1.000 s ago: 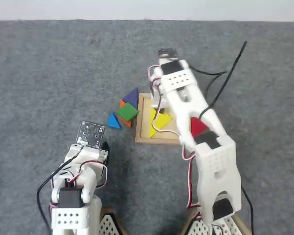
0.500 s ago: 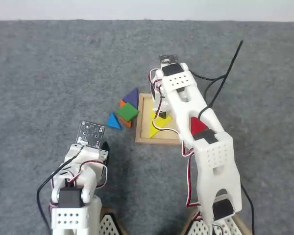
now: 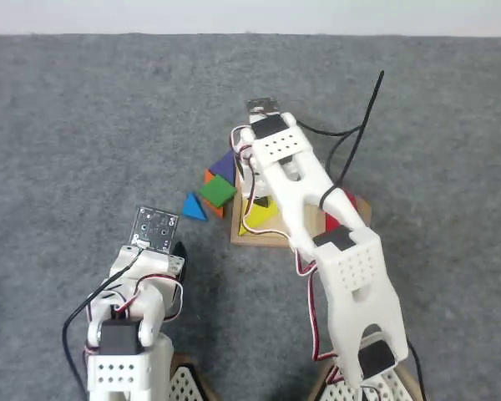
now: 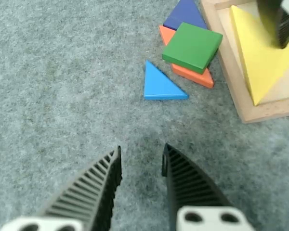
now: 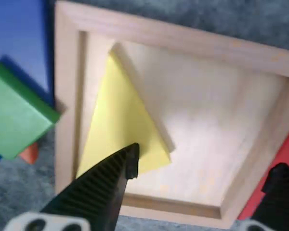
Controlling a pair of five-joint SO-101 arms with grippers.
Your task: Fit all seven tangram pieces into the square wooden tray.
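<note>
high view: yellow triangle in tray

A triangle lies in the tray; just left, a square rests on another piece.

We see bright, soft light from above, even across the grey felt-like table cover. In the right wrist view the flat yellow wooden triangle lays a narrow dark shadow on the pale floor of the square wooden tray, whose middle shows a brighter patch. The green square wooden block shades the dark blue wooden piece beside it. A dim patch lies on the cover at the tips of the black ribbed left gripper.
</note>
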